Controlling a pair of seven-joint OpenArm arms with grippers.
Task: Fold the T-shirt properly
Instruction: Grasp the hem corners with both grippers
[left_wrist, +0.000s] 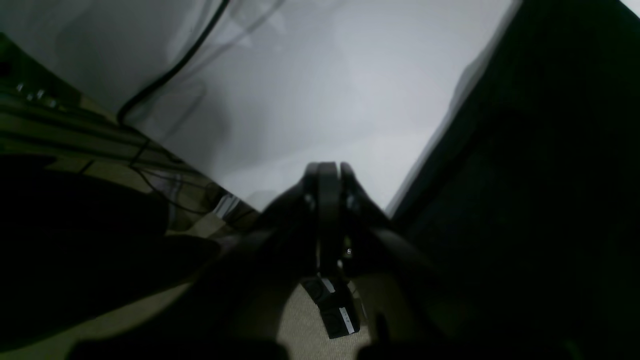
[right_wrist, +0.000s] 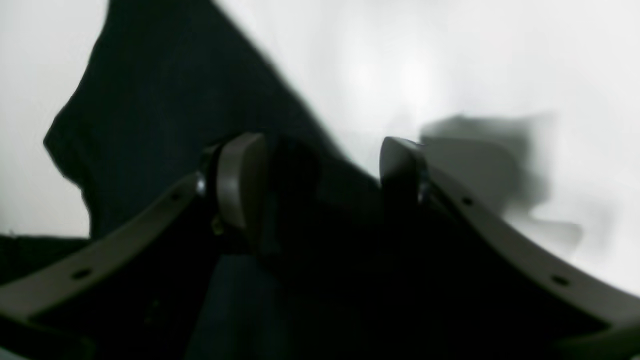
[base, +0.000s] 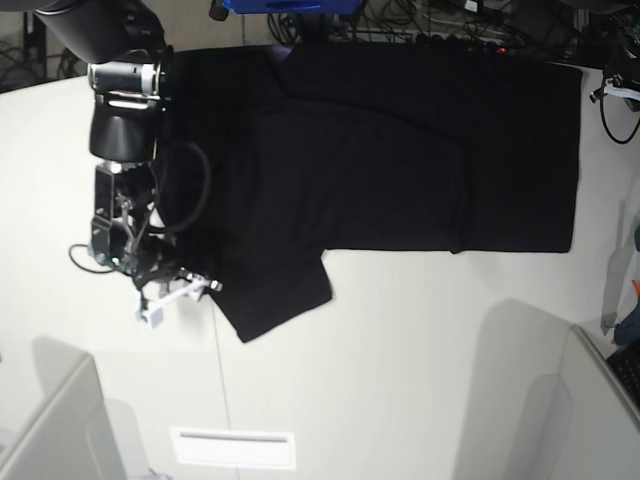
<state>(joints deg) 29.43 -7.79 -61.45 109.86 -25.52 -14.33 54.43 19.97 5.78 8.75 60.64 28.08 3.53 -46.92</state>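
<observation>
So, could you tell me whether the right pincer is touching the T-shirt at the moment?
Cannot tell. In the right wrist view the open right pincer straddles the T-shirt's edge, but blur hides any contact or gap; the base view is too coarse to settle it.

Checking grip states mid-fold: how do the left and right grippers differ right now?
The left gripper has its dark fingers pressed together, shut; the right gripper stands open, with a wide gap between its grey fingers. The left one hangs over bare white table beside the large black cloth T-shirt; the right one straddles the shirt's edge, with black cloth between its fingers. Neither visibly grips cloth.
</observation>
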